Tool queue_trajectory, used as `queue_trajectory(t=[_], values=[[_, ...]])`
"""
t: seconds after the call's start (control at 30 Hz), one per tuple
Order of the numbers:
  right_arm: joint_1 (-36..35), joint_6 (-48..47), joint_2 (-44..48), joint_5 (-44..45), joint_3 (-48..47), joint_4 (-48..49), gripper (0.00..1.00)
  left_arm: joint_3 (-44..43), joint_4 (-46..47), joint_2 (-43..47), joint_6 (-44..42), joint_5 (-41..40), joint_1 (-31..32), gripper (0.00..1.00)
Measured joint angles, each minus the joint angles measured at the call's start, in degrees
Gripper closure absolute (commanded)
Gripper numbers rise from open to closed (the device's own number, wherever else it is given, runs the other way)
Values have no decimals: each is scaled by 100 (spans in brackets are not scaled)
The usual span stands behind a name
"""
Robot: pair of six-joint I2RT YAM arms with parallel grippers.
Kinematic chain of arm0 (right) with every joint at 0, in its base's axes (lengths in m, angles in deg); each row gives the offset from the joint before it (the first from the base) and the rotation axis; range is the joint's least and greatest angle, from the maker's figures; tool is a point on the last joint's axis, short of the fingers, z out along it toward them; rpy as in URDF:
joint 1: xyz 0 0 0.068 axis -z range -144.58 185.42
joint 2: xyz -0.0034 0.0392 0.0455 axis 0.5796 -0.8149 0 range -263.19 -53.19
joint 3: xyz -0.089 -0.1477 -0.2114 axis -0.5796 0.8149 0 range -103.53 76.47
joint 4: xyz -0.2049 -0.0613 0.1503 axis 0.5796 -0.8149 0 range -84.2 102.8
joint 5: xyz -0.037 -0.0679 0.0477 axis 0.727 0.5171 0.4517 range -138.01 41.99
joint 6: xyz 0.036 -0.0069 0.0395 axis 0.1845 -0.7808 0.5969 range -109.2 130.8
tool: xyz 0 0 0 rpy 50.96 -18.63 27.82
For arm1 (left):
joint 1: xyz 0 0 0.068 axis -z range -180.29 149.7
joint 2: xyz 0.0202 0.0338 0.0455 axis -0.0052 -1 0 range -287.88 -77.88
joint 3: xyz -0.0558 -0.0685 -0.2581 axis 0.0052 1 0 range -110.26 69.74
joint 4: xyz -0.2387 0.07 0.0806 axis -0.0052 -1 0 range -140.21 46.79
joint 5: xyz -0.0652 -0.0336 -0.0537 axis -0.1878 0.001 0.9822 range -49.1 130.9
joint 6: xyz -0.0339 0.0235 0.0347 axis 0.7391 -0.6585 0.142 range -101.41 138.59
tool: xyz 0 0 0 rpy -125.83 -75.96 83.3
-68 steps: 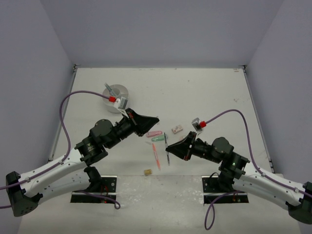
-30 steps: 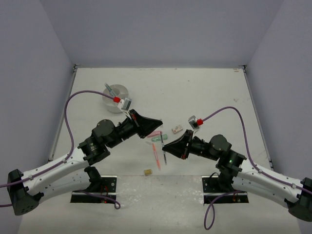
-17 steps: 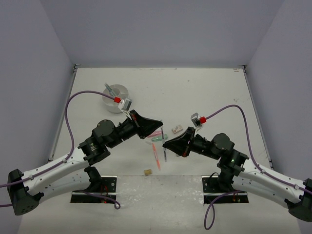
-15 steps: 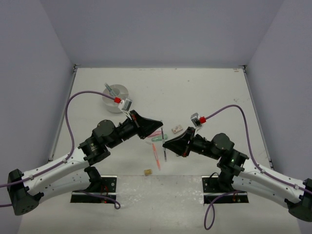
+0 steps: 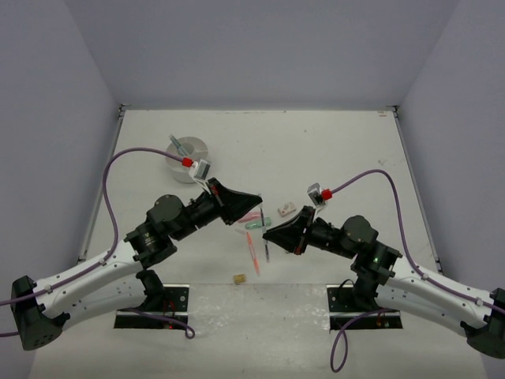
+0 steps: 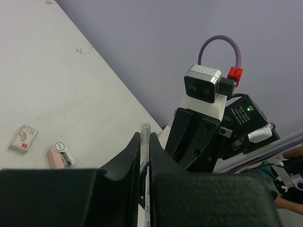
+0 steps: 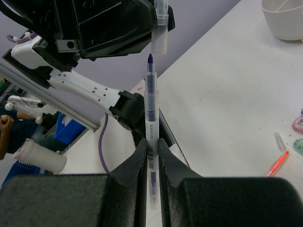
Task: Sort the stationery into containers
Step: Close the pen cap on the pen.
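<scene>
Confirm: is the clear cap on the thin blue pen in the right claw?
No, the thin blue pen in the right claw shows a bare tip; the clear plastic cap sits apart beyond it.

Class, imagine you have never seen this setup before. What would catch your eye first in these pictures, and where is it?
The two arms meet in mid-air over the middle of the table. The right end effector grips a blue pen upright, its bare tip pointing at a clear cap held by the left end effector. Below them a red pen lies loose, and the white tub stands at the far left.
</scene>
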Motion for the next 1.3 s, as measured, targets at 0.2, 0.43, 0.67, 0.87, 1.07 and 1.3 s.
queue_trajectory(t=[0.2,0.43,0.67,0.87,1.07,1.3], values=[[0,0,-53,-1,-2,-3,100,0,0,38,0,-7,0,100],[0,0,-120,0,-6,-45,100,0,0,43,0,-5,0,100],[0,-13,-112,2,-50,-137,100,0,0,55,2,-7,0,100],[0,-17,-108,2,-83,-183,100,2,0,75,2,-11,0,100],[0,-26,-109,13,-140,-207,100,17,1,65,2,-11,0,100],[0,-52,-109,50,-257,-275,100,28,24,56,7,-9,0,100]])
